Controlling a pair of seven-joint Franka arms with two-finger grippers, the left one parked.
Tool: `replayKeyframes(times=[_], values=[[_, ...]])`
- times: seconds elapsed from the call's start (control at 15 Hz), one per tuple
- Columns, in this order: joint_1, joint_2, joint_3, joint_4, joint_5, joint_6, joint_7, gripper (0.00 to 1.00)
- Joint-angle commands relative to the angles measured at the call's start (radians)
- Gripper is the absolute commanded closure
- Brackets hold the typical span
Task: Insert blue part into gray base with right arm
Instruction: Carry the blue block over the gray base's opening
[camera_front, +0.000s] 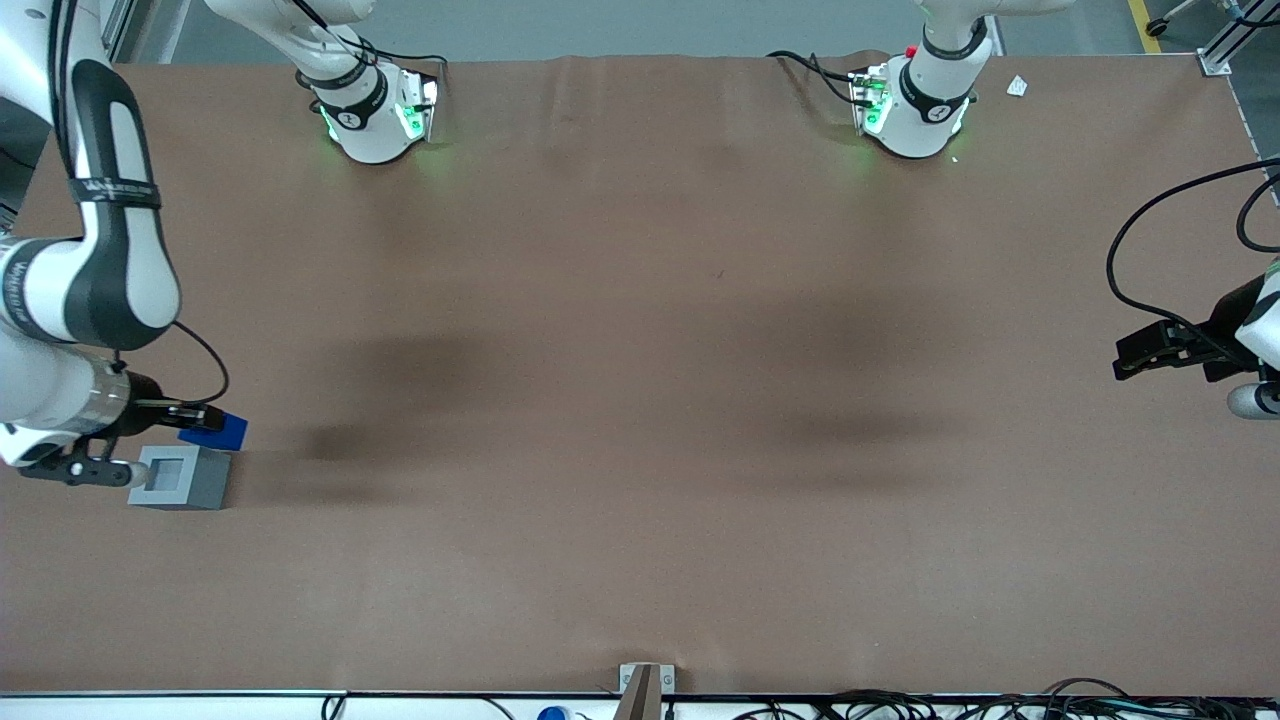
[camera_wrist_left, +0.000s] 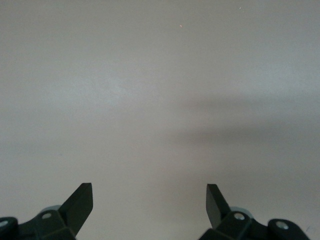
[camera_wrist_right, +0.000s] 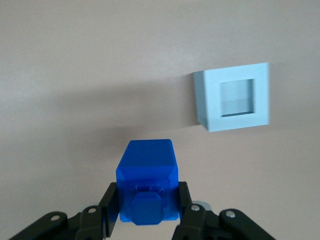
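Note:
My right arm's gripper (camera_front: 205, 418) is shut on the blue part (camera_front: 218, 432) and holds it in the air at the working arm's end of the table. In the right wrist view the blue part (camera_wrist_right: 148, 181) sits clamped between the two black fingers (camera_wrist_right: 111, 206), its octagonal peg facing the camera. The gray base (camera_front: 183, 478) rests on the table just nearer to the front camera than the blue part, its square recess facing up. In the right wrist view the gray base (camera_wrist_right: 234, 96) lies apart from the held part, with nothing in its recess.
The brown table (camera_front: 640, 400) spreads wide toward the parked arm's end. Two white arm bases (camera_front: 375, 105) stand at the table's back edge. Cables and a small bracket (camera_front: 645, 685) lie along the front edge.

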Motion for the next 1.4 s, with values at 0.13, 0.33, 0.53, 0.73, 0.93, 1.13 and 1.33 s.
replayKeyframes(times=[0.13,0.33,0.53,0.73,0.93,1.13,1.33], values=[[-0.058,-0.006,0.011,0.072,-0.012,-0.060,-0.062,0.98],[-0.108,-0.003,0.011,0.075,-0.013,-0.059,-0.159,0.98],[-0.160,0.004,0.011,0.075,-0.013,-0.054,-0.234,0.98],[-0.200,0.007,0.011,0.075,-0.010,-0.048,-0.274,0.98],[-0.213,0.039,0.012,0.089,-0.010,0.006,-0.288,0.98],[-0.204,0.096,0.014,0.137,-0.009,0.020,-0.279,0.98],[-0.191,0.148,0.017,0.197,-0.004,0.020,-0.271,0.99]])
